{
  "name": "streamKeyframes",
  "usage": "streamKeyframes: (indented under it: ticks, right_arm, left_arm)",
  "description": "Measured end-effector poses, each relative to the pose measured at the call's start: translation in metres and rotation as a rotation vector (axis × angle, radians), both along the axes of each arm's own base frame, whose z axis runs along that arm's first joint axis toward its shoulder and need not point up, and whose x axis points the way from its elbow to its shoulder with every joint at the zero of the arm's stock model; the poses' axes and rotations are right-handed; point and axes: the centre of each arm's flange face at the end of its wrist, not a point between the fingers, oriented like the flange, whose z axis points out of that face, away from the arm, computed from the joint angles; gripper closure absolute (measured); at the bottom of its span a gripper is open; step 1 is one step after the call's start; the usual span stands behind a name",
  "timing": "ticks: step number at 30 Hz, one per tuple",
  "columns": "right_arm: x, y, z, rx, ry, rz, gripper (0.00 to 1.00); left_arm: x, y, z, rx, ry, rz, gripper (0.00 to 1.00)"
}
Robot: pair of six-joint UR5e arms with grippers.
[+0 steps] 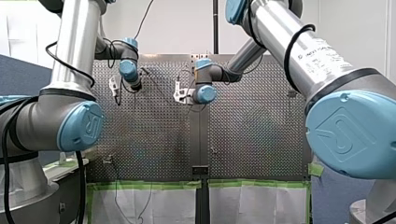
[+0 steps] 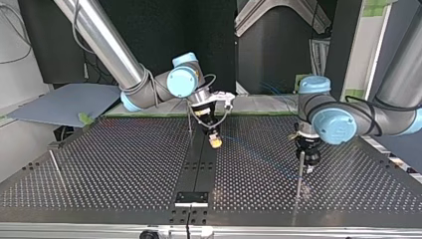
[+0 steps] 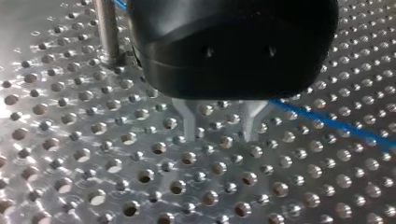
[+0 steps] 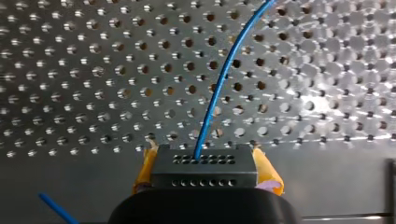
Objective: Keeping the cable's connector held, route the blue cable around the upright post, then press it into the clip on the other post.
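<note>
In the right wrist view my right gripper (image 4: 205, 163) is shut on the black connector (image 4: 205, 175), a yellow pad on each side. The blue cable (image 4: 223, 79) leaves the connector and curves away over the perforated plate. In the top view that gripper (image 2: 215, 141) hangs low near the table's middle strip, beside a thin post (image 2: 189, 121). My left gripper (image 3: 219, 133) stands open just above the plate, with nothing between its metal fingers (image 3: 189, 125). The cable (image 3: 327, 122) lies on the plate behind them, and an upright post (image 3: 107, 32) stands to one side.
In the top view a tall thin post (image 2: 300, 174) rises just in front of my left gripper (image 2: 308, 162). Another slim rod (image 2: 54, 167) stands at that view's far left. A black bracket (image 2: 191, 198) sits on the middle strip at the near edge.
</note>
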Motion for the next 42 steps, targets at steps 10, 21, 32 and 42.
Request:
streamKeyframes:
  ticks: [10,21,32,42]
  right_arm:
    - [0.005,0.009,-0.021,0.018,0.028,0.011,1.00]
    - [-0.009,0.022,-0.096,0.100,0.126,-0.015,1.00]
    - [-0.017,0.032,-0.153,0.144,0.176,-0.026,1.00]
    - [-0.027,0.036,-0.213,0.189,0.230,-0.062,1.00]
  left_arm:
    - [0.001,-0.003,-0.008,-0.040,0.005,0.000,0.02]
    - [0.009,-0.004,-0.028,-0.036,0.032,-0.011,0.02]
    - [0.011,-0.002,-0.027,-0.040,0.015,-0.007,0.02]
    - [0.012,-0.002,-0.027,-0.038,0.012,-0.009,0.02]
